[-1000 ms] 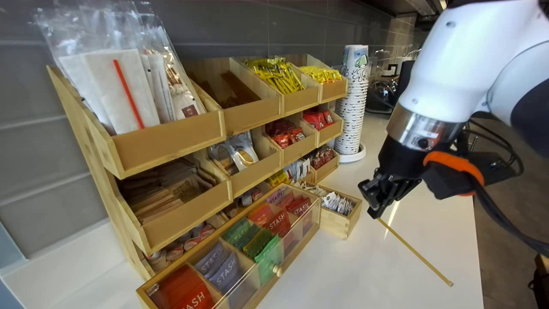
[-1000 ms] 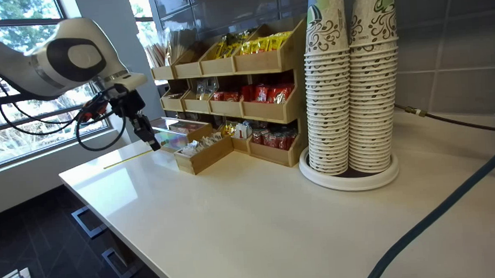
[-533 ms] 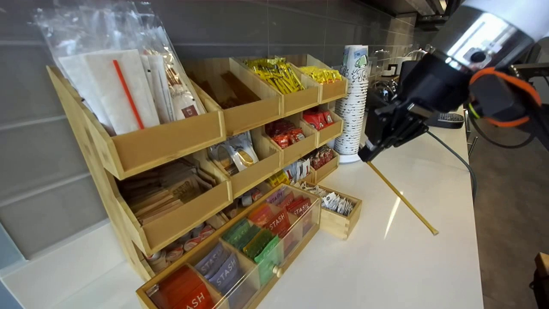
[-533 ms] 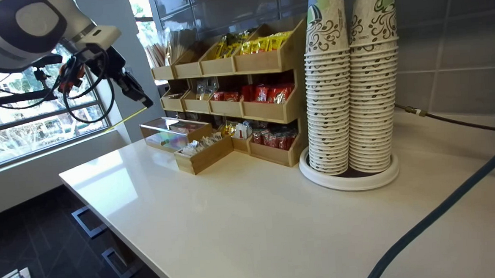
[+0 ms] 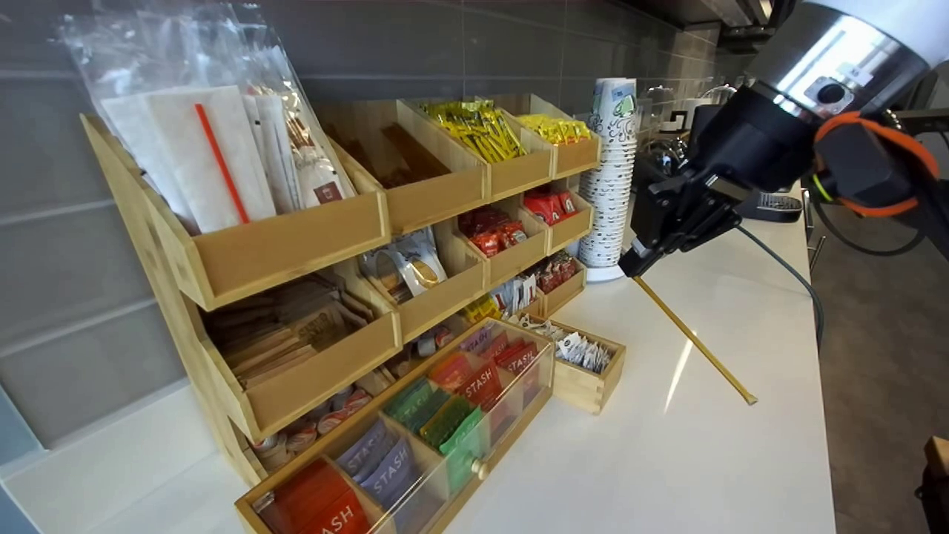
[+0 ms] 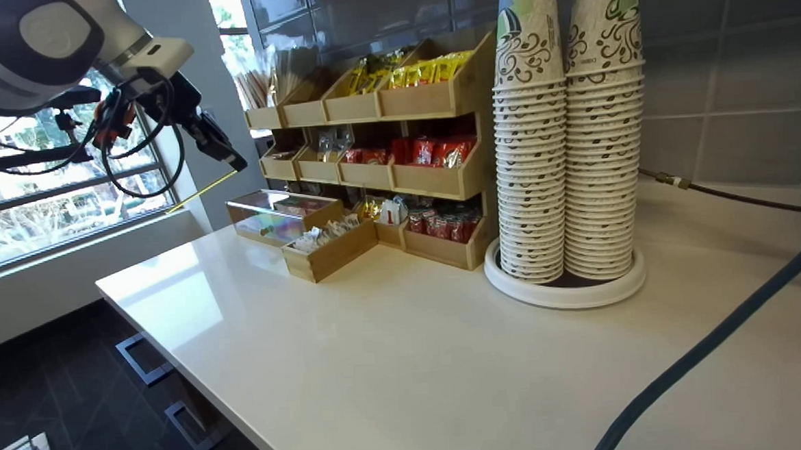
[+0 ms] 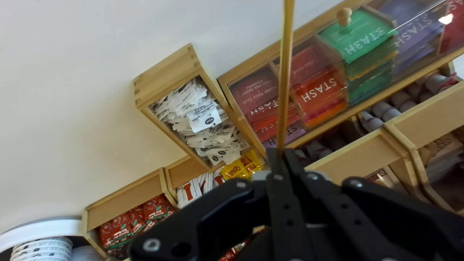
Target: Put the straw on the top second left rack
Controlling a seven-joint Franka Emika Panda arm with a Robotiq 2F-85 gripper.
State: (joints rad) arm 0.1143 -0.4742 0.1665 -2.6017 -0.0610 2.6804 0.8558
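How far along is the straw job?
Done: the straw is gripped near one end and off the counter. In hand: the gripper holds it aloft, short of the top second-left bin. Left: bringing it there and releasing it.

Daylight from blown-out windows (image 6: 30, 227), glare on glossy counter (image 6: 352, 358), dim wall tiles (image 6: 740, 42), wrist view slightly soft
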